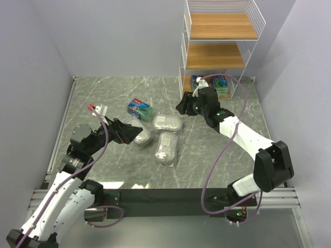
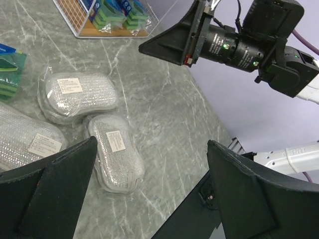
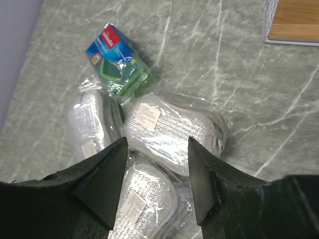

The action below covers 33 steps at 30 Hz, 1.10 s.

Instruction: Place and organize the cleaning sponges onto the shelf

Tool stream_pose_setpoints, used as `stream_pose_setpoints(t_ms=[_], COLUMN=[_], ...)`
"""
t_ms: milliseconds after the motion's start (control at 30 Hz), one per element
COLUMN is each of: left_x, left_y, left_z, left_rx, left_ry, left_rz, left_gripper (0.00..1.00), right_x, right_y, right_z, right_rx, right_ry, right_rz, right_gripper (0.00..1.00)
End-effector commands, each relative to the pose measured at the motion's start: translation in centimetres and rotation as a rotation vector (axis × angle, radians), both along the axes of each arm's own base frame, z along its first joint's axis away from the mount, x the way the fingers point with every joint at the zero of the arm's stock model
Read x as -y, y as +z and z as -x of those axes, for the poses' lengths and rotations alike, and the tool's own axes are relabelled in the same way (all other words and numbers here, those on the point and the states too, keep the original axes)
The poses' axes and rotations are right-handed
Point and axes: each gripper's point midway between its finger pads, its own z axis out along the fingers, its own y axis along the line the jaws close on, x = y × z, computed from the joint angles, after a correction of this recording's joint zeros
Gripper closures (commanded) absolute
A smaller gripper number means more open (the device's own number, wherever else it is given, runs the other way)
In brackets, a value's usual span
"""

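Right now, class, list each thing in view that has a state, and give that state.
left gripper: open, empty
right gripper: open, empty
three silver packs: wrapped, lying on the table
one green pack: lying on the table
two green packs: on the bottom tier of the shelf

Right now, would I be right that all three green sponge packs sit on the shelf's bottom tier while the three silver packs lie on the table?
No: only two green packs sit on the shelf's bottom tier; the third green pack lies on the table beside the three silver packs, as the top external view shows.
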Motion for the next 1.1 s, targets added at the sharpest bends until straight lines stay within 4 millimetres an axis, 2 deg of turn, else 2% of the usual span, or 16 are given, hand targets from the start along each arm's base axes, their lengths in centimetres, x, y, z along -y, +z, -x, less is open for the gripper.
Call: stream_pose_setpoints(t_ms=[0,167,200,233,367,700,900,1067], left_x=[-0.1,-0.1,-0.1,0.0,0.2,0.4,0.7,0.6], left_y=[0.7,0.7,0.6,0.6,0.5,0.1,-0.1,0.1], left_z=[0.1,0.0,0.0,0.0,-0.1,-0.5,-0.8,-0.7], left_rx=[0.028,0.026,0.023,0.022,0.019,0.001,-0.008,-0.005], left_ry=[0.007,0.011,0.008,0.006,-0.003,-0.006,-0.015,-0.012], left_rz=[0.007,0.011,0.010,0.011,0.018,0.013,0.012,0.013], left_gripper=[0.01,0.01,0.01,0.01,0.01,0.01,0.01,0.01], right_x=[-0.1,0.0,-0.1,-0.2,-0.6,1.0,0.5,-1.1], right_y=[-0.2,-1.5,-1.1,-1.9,-2.5,-6.9,-7.6,-6.9], right_z=[0.2,1.8,2.3,3.1,5.2,11.5,12.4,12.5], right_rx=[0.007,-0.030,-0.032,-0.050,-0.069,-0.218,-0.256,-0.252], right_ry=[0.008,-0.011,-0.015,-0.010,0.001,-0.056,-0.058,0.011], right_rz=[0.088,0.108,0.093,0.098,0.105,0.034,-0.034,-0.082], right_gripper=[0.42,0.42,0.42,0.43,0.44,0.39,0.34,0.34])
